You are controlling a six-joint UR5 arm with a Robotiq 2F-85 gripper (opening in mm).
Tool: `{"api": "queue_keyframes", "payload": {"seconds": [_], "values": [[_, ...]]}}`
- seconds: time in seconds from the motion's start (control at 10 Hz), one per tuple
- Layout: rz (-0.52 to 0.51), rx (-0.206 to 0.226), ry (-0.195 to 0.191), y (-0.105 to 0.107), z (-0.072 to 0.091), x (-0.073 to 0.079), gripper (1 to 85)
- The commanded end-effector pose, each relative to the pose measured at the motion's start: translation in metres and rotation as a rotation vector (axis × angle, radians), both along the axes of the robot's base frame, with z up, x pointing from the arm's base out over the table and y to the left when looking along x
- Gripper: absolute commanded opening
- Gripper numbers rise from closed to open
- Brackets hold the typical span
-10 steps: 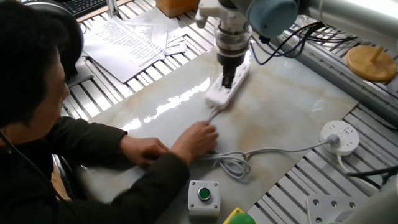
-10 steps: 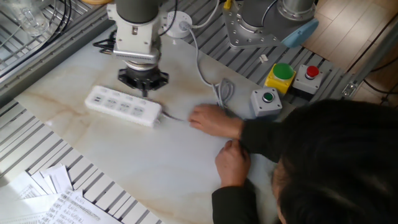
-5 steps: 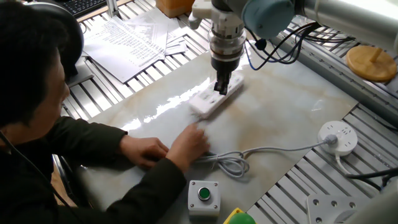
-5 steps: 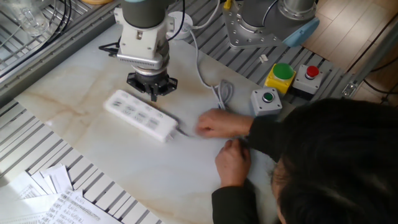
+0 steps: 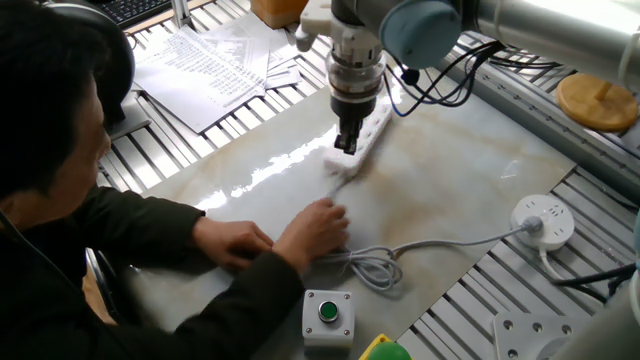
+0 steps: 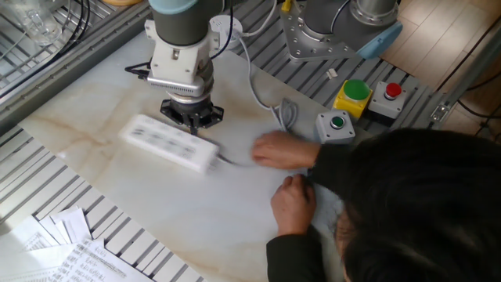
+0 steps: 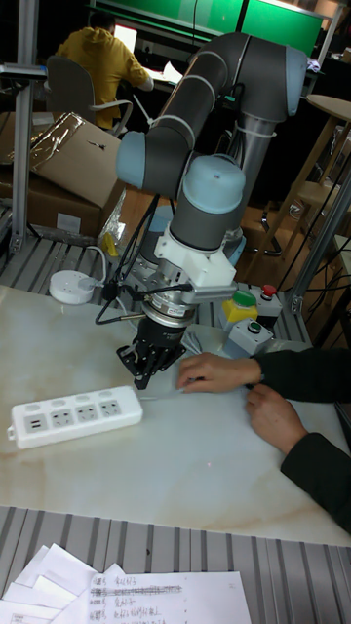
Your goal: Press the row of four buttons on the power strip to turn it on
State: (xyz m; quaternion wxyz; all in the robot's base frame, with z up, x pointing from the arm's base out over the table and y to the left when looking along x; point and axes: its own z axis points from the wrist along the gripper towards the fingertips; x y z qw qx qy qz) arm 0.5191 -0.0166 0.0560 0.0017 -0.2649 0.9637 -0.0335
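Observation:
The power strip [image 7: 76, 416] is a long white bar lying flat on the marble top, seen also as power strip [image 5: 362, 135] and, blurred by motion, as power strip [image 6: 167, 143]. Its four buttons can be made out in the tall view. My gripper [image 5: 346, 147] points straight down at the strip's cable end, fingers drawn together into one dark tip with nothing held. In the tall view the gripper [image 7: 146, 375] hangs just past the strip's right end; contact cannot be judged. A person's hand [image 6: 278, 149] rests on the strip's grey cable [image 5: 440, 240].
A person leans over the near table edge with both hands [image 5: 235, 240] on the marble. A round white socket puck [image 5: 545, 220] lies at the right. A grey box with a green button [image 6: 337, 124] and a yellow and red button box [image 6: 368, 98] stand nearby. Papers [image 5: 215, 60] lie at the back.
The strip has shifted and turned on the table while the person's hand moved on the cable. My gripper has followed it, drifting slightly left in one fixed view.

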Motion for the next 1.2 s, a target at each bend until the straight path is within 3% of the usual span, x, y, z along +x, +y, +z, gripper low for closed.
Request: {"api": "queue_keyframes", "payload": {"seconds": [0.0, 0.2, 0.4, 0.7, 1.1], "values": [[0.021, -0.014, -0.026, 0.003, 0.000, 0.014, 1.0], [0.050, -0.046, -0.039, -0.009, 0.000, 0.020, 1.0], [0.049, -0.029, -0.033, -0.006, -0.002, 0.016, 1.0], [0.079, -0.048, -0.047, -0.019, -0.008, 0.018, 1.0], [0.087, -0.041, -0.059, -0.026, -0.017, 0.015, 1.0]]}}
